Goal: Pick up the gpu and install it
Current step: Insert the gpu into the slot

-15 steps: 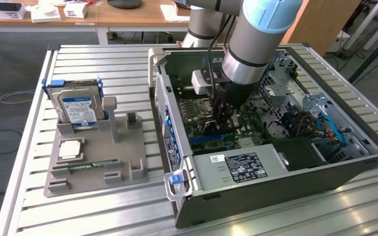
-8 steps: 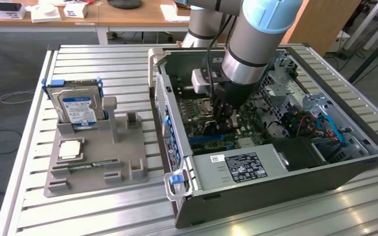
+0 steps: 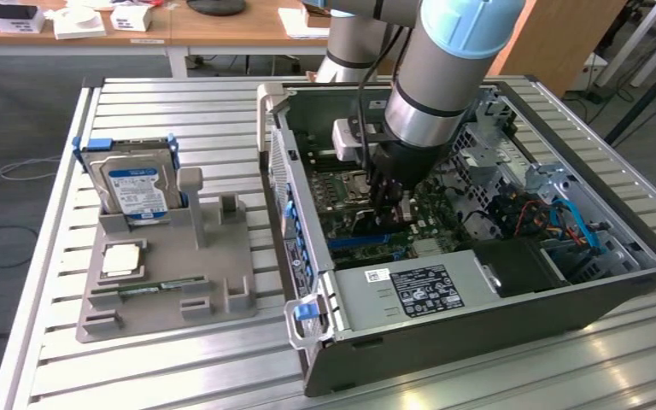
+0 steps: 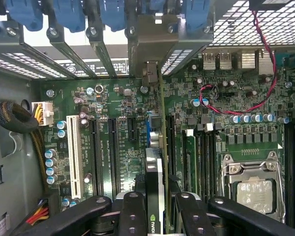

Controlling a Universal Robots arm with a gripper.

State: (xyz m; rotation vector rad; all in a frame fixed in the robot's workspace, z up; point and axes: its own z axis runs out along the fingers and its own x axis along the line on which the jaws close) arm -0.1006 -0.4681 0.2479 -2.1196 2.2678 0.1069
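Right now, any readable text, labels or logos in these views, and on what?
"NVIDIA", with logo: on the gpu edge.
power supply label: print too small to read.
hard drive label: too small to read.
motherboard slot markings: too blurred to read.

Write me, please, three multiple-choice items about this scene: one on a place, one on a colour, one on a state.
1. The gpu is:
A) in the case, flat on its floor
B) in the case, edge-on over the motherboard
C) outside the case

2. The hard drive label is:
A) blue and white
B) red
C) yellow

3. The gripper is:
A) open and empty
B) shut on the gpu
C) outside the case

Answers:
1 B, the wrist view shows the card edge-on above the board.
2 A, its label shows blue and white.
3 B, the fingers press both faces of the card.
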